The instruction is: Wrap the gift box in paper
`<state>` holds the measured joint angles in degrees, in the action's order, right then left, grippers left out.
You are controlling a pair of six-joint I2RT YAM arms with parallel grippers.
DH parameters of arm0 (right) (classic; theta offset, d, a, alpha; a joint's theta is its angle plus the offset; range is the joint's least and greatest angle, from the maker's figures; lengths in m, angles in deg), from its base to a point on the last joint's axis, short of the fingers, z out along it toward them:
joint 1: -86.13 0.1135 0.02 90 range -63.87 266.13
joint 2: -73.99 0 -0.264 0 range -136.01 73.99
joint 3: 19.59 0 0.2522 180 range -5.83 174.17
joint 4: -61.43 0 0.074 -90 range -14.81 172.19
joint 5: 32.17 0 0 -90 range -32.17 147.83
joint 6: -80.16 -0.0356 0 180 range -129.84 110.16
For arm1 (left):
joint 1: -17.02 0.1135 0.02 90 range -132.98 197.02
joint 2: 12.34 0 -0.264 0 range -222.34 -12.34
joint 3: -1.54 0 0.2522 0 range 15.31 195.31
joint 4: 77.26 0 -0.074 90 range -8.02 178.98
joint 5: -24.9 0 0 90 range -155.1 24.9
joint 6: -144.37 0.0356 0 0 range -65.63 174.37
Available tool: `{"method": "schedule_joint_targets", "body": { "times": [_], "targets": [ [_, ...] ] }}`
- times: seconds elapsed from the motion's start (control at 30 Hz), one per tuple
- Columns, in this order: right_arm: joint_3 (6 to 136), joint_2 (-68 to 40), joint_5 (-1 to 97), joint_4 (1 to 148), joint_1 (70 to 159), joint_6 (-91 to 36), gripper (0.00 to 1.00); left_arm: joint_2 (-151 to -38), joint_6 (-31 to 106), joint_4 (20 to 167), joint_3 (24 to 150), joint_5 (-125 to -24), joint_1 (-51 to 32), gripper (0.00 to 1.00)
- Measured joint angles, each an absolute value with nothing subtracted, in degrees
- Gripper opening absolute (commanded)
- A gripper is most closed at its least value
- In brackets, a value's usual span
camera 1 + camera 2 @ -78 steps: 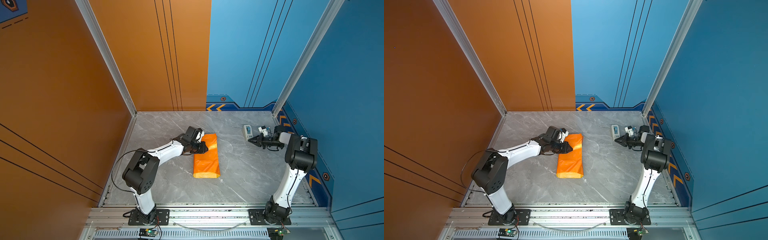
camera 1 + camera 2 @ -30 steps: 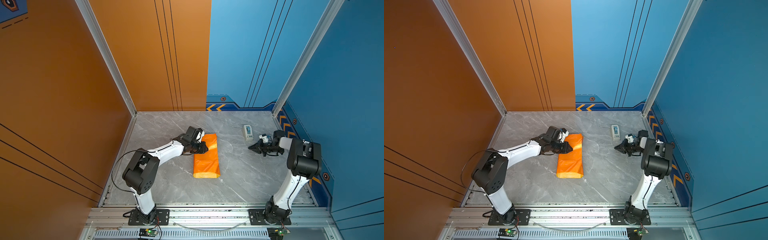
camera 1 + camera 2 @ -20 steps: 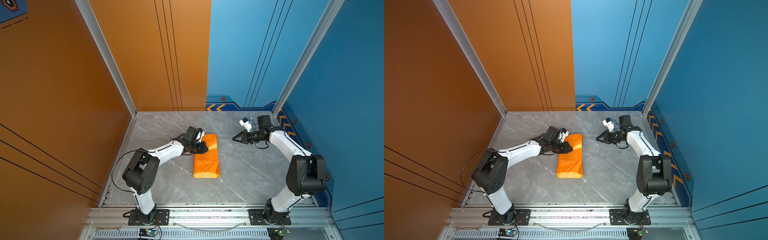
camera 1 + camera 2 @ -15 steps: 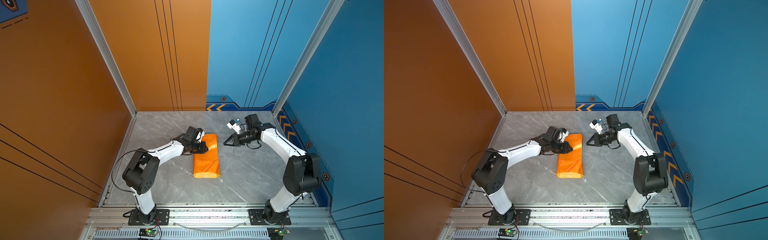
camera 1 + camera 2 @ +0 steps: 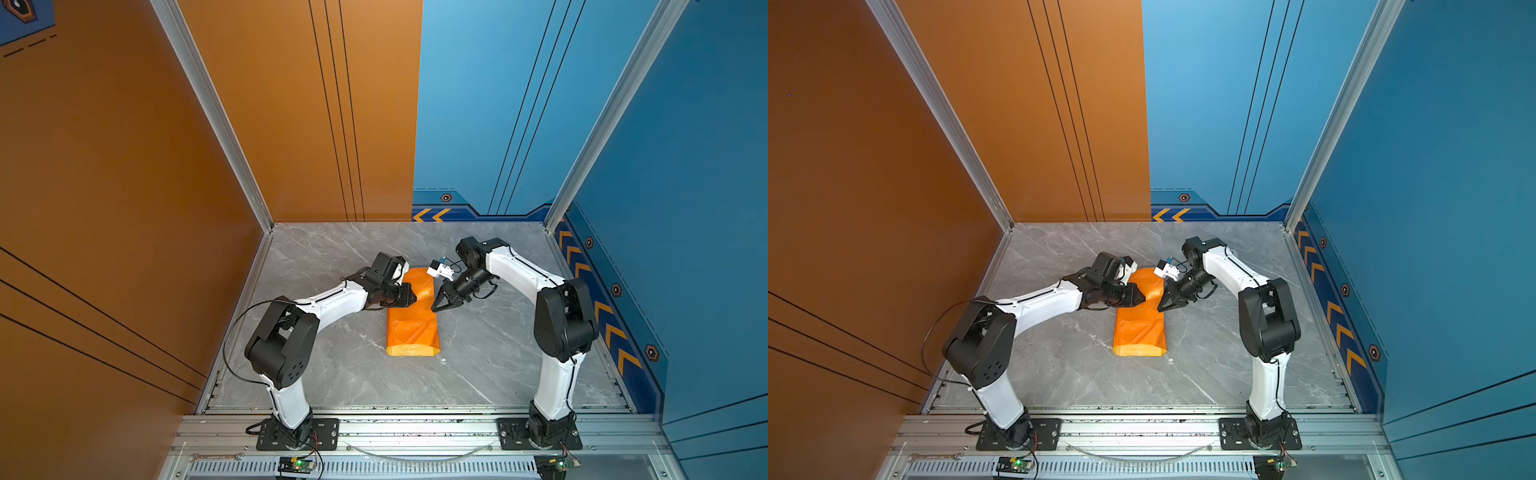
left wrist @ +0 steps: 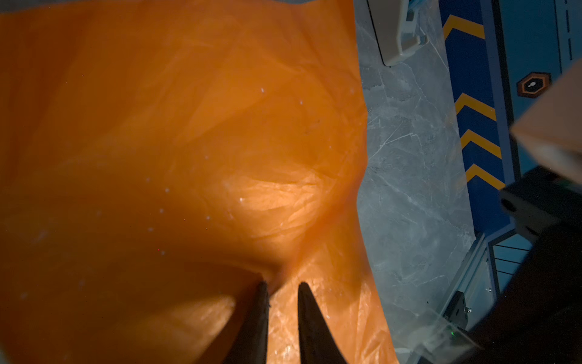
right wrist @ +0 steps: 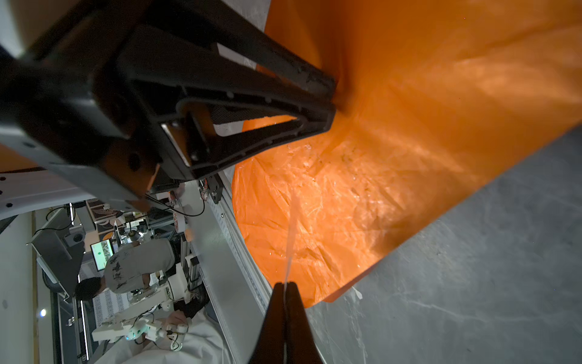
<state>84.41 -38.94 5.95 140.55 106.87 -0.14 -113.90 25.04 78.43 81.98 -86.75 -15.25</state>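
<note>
The paper point(image 5: 412, 322) point(image 5: 1139, 326) lies orange face out as a long folded bundle mid-table; the gift box is hidden inside it. My left gripper point(image 5: 411, 297) point(image 5: 1142, 297) sits on the bundle's far half. Its jaws stand almost together point(image 6: 282, 285), pinching a puckered fold of paper. My right gripper point(image 5: 436, 306) point(image 5: 1163, 307) hangs at the bundle's right edge, across from the left gripper point(image 7: 330, 104). It is shut point(image 7: 286, 285) on a thin clear tape strip point(image 7: 293, 227) that stretches over the paper.
A white-grey tape dispenser point(image 6: 395, 31) stands on the grey marble table point(image 5: 478, 353) at the back right; the right arm hides it in both top views. A small tape scrap point(image 7: 357, 293) lies by the bundle's near corner. Walls close three sides.
My right arm has swung from the back right, by the dispenser, leftward to the bundle's right edge, staying shut. The left arm and the paper have not moved.
</note>
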Motion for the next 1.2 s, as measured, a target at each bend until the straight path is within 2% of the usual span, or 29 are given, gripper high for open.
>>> {"method": "schedule_joint_targets", "body": {
  "times": [0.37,0.63,0.97,1.2],
  "targets": [
    [91.75,-47.79,8.27,144.62,107.04,-0.16,0.00,-113.90,25.66,78.43,81.98,-86.75,-15.25,0.20],
    [93.02,-49.82,8.55,146.78,106.10,-0.23,0.00,-113.90,25.66,78.43,81.98,-86.77,-15.25,0.20],
    [94.81,-50.76,8.20,148.47,105.62,-1.15,0.18,-113.90,25.68,78.43,81.98,-86.77,-15.25,0.20],
    [95.97,-51.37,7.98,149.21,105.53,-2.42,0.21,-113.90,25.87,78.43,81.98,-86.75,-15.25,0.20]
  ]
}}
